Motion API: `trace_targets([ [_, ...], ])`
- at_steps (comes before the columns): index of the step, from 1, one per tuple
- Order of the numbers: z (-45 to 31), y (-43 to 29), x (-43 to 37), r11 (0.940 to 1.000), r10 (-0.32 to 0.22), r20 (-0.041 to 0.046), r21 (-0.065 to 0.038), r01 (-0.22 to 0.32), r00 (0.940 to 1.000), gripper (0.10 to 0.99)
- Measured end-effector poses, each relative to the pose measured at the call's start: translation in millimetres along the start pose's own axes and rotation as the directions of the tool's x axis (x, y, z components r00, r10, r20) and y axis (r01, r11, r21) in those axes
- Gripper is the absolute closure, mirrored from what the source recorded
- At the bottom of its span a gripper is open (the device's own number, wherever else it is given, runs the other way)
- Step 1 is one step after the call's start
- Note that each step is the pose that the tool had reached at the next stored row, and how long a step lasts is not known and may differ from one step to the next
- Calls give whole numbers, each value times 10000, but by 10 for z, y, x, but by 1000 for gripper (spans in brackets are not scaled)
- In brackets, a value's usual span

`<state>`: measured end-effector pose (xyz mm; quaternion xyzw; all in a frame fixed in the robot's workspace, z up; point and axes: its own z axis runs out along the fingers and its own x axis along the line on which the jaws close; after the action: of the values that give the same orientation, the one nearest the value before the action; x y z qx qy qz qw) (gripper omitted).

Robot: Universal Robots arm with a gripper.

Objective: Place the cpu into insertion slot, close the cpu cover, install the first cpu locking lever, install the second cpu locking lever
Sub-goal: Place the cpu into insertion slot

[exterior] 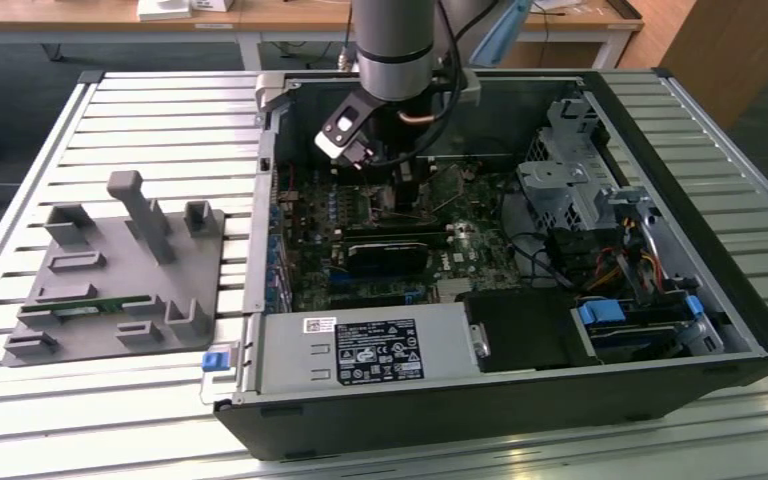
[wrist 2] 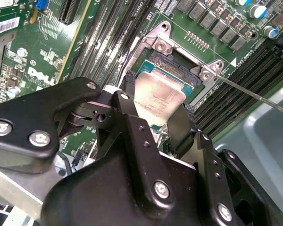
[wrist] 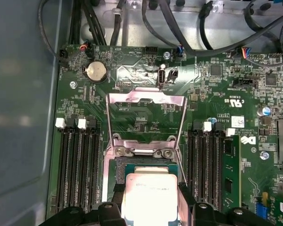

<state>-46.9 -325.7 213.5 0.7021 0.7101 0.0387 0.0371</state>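
Note:
My gripper [wrist 2: 156, 104] is shut on the cpu [wrist 2: 159, 94], a silver-topped square chip held between the two black fingers [wrist 2: 127, 87]. In the first wrist view the cpu [wrist: 148, 194] sits in or just over the insertion slot [wrist: 120, 178]; I cannot tell whether it touches. The cpu cover [wrist: 146, 97], a silver frame with a big window, stands flipped open beyond the slot. A thin locking lever [wrist 2: 254, 96] sticks out past one corner of the slot. In the exterior view the gripper [exterior: 373, 168] reaches down into the open computer case [exterior: 704, 200].
Long black memory slots [wrist: 78, 160] flank the socket on both sides. A coin battery [wrist: 96, 71] and black cables [wrist: 179, 28] lie beyond the cover. On the slatted table, at the exterior view's left, stands a grey fixture [exterior: 117, 270]. The power supply [exterior: 371, 350] fills the case's near end.

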Motion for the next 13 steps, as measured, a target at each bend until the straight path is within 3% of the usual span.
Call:
trace_targets([
  [13,105,-15,29,10000,23,2,18,-23,10000,561],
])
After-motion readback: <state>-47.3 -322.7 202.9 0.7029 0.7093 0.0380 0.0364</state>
